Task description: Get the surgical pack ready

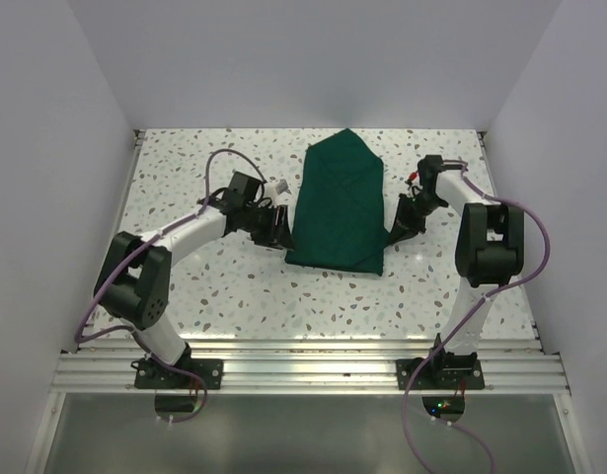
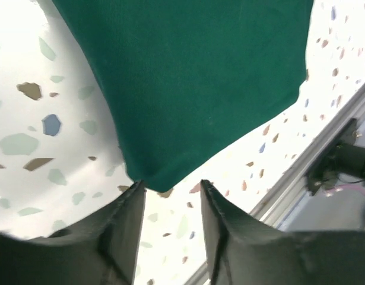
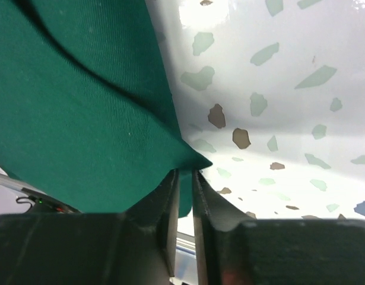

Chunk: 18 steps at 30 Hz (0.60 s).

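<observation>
The surgical pack is a dark green cloth drape (image 1: 338,202) folded into a long bundle on the speckled table, its point toward the back wall. My left gripper (image 1: 278,229) is at the bundle's near left corner. In the left wrist view its jaws (image 2: 170,184) stand open with bare table between them, and the drape's corner (image 2: 200,77) lies just beyond the tips. My right gripper (image 1: 395,232) is at the near right corner. In the right wrist view its fingers (image 3: 185,172) are nearly together, with a fold of the drape (image 3: 69,119) pinched in the narrow gap.
White walls close the table (image 1: 204,286) on the left, back and right. A metal rail (image 1: 303,370) runs along the near edge, also visible as the rail (image 2: 313,160) in the left wrist view. Both arm bases are bolted to it.
</observation>
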{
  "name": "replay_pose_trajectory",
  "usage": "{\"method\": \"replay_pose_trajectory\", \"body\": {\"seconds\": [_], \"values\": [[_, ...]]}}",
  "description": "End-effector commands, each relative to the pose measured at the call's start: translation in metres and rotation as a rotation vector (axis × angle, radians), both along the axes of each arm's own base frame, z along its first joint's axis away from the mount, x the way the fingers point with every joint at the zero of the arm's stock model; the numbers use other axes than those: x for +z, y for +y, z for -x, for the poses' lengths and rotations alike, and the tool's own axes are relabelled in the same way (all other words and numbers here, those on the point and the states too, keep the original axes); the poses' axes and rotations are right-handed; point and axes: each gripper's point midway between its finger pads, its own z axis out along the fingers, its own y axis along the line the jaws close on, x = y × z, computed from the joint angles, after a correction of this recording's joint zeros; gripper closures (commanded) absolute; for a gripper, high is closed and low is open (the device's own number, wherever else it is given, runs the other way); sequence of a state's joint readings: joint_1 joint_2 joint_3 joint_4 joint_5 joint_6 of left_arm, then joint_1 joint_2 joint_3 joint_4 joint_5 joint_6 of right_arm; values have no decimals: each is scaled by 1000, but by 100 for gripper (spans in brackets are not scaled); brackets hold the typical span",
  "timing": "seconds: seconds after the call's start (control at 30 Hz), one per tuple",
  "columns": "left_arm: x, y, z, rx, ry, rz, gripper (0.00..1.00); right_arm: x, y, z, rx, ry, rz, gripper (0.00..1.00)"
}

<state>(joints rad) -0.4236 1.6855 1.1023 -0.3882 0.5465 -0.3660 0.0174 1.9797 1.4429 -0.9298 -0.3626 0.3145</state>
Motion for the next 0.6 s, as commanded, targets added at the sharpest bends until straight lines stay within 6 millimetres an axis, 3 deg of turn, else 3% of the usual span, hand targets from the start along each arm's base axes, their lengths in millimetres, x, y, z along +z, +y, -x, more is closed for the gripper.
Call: {"method": "replay_pose_trajectory", "body": {"seconds": [0.0,0.07,0.17,0.3,0.57], "values": [[19,10,-8,-4,-98,-65,47,30,-5,-2,13,-65,8,80],[11,17,-4,1,-127,-135,38,33,-3,-3,15,-68,4,79],[-3,21,3,-8,-160,-226,34,34,1,-5,9,-71,-26,78],[-15,10,7,-33,-242,-282,36,33,11,-3,-7,-62,-82,77],[-25,15,-14,14,-313,-361,44,39,11,-3,-1,-75,-89,77]]}}
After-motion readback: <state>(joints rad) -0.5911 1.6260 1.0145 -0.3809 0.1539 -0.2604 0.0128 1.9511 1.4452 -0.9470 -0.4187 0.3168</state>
